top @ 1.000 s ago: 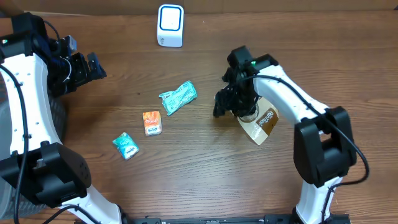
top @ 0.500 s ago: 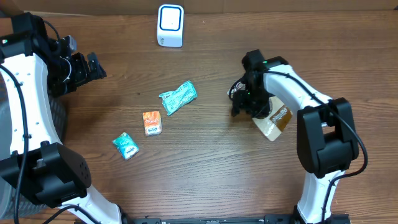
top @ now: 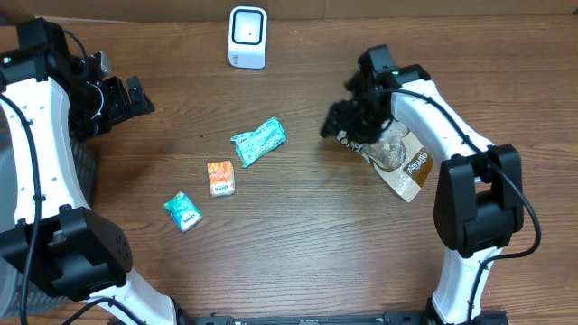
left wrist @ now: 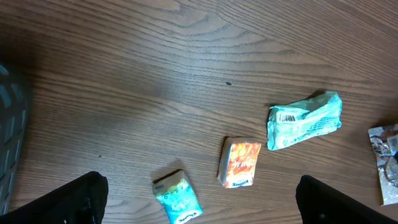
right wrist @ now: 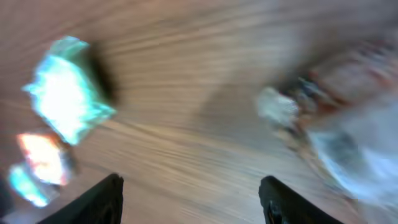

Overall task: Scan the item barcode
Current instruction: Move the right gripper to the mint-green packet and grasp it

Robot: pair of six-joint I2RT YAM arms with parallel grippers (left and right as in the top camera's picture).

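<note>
Showing a brown wood-grain table (top: 289, 244) bearing scanner (top: 247, 37), three packets (top: 258, 142) and pouch (top: 406, 165); holding left gripper (left wrist: 199, 196) spread wide, right gripper (right wrist: 189, 196) spread beside pouch

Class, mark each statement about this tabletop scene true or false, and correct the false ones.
1. The white barcode scanner stands apart from all the packets. True.
2. The orange carton lies between the teal wrapper and the small teal packet. True.
3. The left gripper grips the orange carton. False: it is open and empty, away from the carton.
4. The brown pouch lies beside the scanner. False: it is by the right gripper, well away from the scanner.
</note>
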